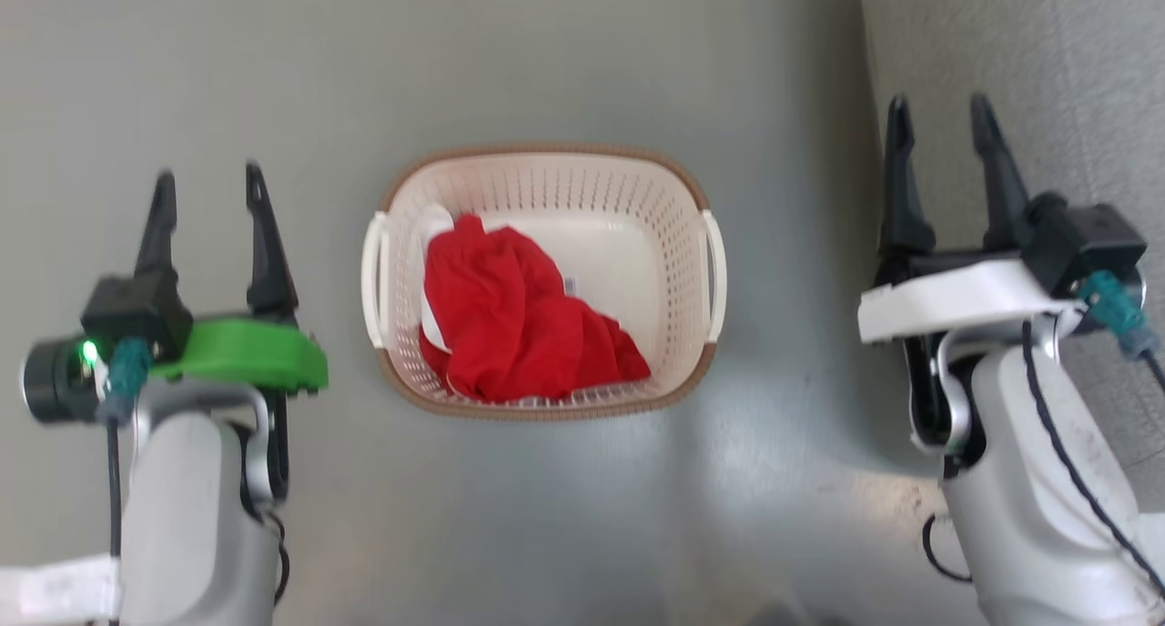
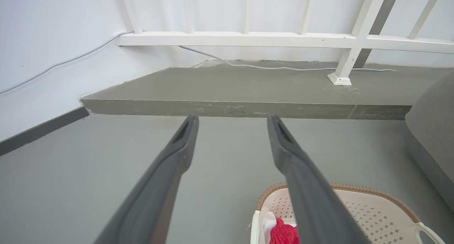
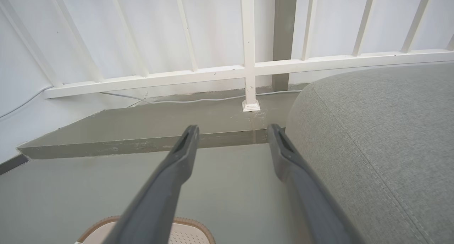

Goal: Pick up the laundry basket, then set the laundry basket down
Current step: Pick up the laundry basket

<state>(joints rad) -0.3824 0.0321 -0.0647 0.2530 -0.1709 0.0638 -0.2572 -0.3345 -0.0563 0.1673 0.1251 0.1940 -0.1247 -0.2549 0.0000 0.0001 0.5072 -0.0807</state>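
Observation:
The laundry basket (image 1: 546, 176), cream-white with perforated walls and a brown rim, stands on the grey floor in the middle of the head view. A red garment (image 1: 519, 312) and some white cloth lie inside it. My left gripper (image 1: 209, 185) hovers open to the basket's left, well apart from its white side handle (image 1: 370, 280). Off to the basket's right, clear of the other handle (image 1: 716, 271), my right gripper (image 1: 942, 116) is open too. The left wrist view has the basket's corner (image 2: 358, 208) at the bottom right, behind the left gripper (image 2: 232, 121). The right wrist view catches the basket's rim (image 3: 191, 224) beneath the right gripper (image 3: 232, 130).
A grey upholstered sofa (image 3: 383, 148) stands close on the right, beside my right gripper. Ahead, a raised concrete step (image 2: 227, 107) carries a white railing (image 2: 248, 38) and a loose cable (image 2: 283, 67). A white wall (image 2: 42, 59) runs along the left.

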